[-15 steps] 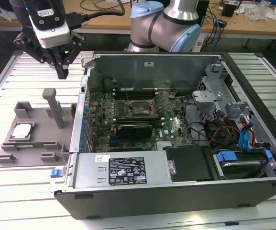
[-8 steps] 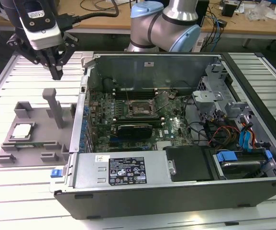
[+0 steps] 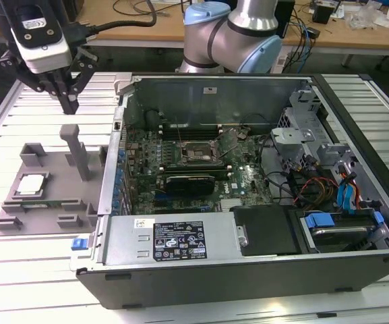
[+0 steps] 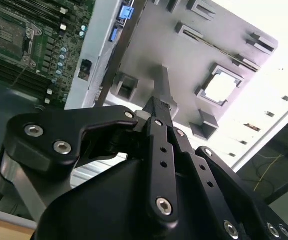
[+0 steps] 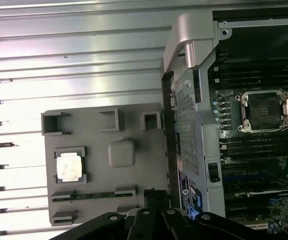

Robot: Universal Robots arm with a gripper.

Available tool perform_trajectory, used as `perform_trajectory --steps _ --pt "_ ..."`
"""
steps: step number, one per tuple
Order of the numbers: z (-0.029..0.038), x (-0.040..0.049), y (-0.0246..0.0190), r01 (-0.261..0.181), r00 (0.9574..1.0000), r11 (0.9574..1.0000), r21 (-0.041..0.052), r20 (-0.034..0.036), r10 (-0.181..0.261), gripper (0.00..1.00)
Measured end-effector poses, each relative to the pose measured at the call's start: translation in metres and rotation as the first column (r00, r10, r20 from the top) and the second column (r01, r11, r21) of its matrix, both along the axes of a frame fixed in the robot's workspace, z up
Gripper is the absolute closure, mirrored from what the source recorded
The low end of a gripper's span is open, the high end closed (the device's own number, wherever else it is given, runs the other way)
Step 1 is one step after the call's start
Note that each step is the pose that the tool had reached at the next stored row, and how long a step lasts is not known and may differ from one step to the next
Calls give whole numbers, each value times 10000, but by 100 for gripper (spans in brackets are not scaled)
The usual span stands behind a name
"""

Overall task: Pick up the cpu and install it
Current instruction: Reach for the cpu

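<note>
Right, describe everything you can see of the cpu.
The cpu is a small flat square chip with a shiny silver-grey metal top that glares bright in both wrist views. It lies flat, top up, seated in a square framed recess of the grey holder tray, to the exterior view's left of the open computer case. Only the tray touches it; the end effector hangs above the tray, apart from it.

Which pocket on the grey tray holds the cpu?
The square pocket on the tray side away from the computer case: the shiny cpu fills it, while two of the smaller pockets hold a thin green memory stick and the others look empty.
</note>
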State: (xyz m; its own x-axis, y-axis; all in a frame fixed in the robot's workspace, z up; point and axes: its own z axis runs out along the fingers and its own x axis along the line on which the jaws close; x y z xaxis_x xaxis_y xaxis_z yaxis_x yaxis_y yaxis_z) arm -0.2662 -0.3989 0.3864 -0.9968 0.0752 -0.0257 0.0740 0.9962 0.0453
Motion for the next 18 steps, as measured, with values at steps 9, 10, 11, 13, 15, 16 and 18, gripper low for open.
perform_trajectory --steps 9,10,11,13,15,16,18 --pt "-111 -251 0 0 10000 10000 -1 0 0 89" --pt "-121 -271 0 0 10000 10000 -1 0 0 89" --pt "-134 -298 0 0 10000 10000 0 1 0 89" --pt "-167 -376 0 1 10000 10000 -1 0 -1 89" --pt "-210 -470 0 0 10000 10000 0 0 0 89" --pt "-231 -503 0 0 10000 10000 1 2 0 89" --pt "-261 -545 0 1 10000 10000 0 1 -1 89"
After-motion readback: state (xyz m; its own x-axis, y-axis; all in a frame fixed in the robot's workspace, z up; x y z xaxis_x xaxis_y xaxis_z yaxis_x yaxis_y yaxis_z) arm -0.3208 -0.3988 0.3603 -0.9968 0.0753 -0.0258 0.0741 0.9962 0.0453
